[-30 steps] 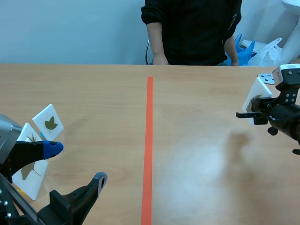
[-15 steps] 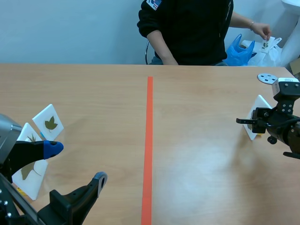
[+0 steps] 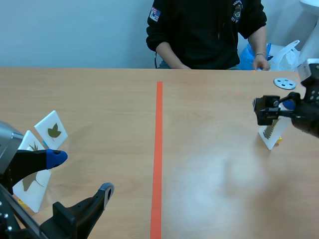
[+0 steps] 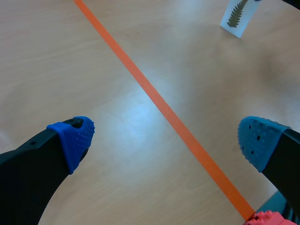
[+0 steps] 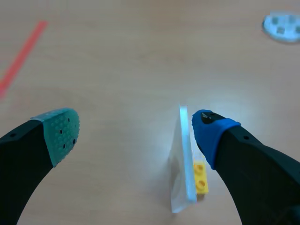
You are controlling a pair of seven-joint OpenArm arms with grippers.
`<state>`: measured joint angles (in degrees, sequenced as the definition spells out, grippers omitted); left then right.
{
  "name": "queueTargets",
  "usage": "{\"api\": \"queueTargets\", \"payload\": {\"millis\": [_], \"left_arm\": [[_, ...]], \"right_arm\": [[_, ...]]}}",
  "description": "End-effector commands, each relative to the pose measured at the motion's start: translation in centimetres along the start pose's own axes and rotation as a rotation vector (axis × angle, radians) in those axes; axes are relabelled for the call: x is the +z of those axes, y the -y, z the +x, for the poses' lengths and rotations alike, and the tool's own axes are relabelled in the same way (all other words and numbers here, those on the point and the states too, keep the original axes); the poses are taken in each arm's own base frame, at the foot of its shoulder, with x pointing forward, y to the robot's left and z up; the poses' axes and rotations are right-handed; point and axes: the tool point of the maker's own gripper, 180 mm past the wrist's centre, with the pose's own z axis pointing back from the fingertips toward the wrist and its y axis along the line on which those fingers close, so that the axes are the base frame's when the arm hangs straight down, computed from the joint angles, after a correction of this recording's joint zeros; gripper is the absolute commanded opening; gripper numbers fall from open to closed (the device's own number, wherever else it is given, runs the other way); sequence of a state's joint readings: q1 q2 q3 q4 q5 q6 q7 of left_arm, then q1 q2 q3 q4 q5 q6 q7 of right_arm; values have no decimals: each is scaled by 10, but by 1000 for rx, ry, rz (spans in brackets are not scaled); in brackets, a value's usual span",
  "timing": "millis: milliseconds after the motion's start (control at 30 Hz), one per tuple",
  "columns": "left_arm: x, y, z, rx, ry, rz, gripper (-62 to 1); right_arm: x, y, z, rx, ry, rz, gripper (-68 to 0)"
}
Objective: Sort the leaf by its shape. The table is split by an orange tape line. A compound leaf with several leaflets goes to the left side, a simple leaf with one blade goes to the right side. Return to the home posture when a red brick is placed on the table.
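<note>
Wood table | R arm up, R fingers spread just above fern card | L arm low, L fingers spread

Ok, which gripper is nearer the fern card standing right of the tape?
Right. The right gripper is open at the fern card, one finger right beside it; the left gripper is open far across the tape line.

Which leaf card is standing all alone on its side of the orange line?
The card with the feathery fern leaf, right of the orange line by the right gripper. The other cards huddle together on the left.
</note>
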<state>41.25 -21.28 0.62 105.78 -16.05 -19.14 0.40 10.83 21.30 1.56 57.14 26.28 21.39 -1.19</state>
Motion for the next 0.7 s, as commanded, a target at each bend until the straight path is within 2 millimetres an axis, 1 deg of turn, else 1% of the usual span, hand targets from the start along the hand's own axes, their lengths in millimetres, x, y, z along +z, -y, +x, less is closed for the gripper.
{"api": "queueTargets", "payload": {"millis": [0, 67, 200, 300, 367, 567, 667], "left_arm": [[-1, 1, 11, -1, 39, -1, 14], [-1, 1, 11, -1, 40, -1, 14], [-1, 1, 11, -1, 39, -1, 14], [-1, 1, 11, -1, 39, -1, 14], [-1, 1, 11, -1, 39, -1, 14], [-1, 1, 11, -1, 38, -1, 14], [-1, 1, 11, -1, 38, -1, 14]], "right_arm": [[12, 13, 33, 22, 78, -3, -147], [26, 10, 46, 25, 113, 28, -89], [55, -1, 61, 33, 153, 97, -3], [77, -18, 63, 52, 160, 168, 4], [92, -33, 60, 61, 151, 221, 4], [133, -83, 37, 75, 75, 355, 4], [150, -103, 30, 67, 51, 395, 4]]}}
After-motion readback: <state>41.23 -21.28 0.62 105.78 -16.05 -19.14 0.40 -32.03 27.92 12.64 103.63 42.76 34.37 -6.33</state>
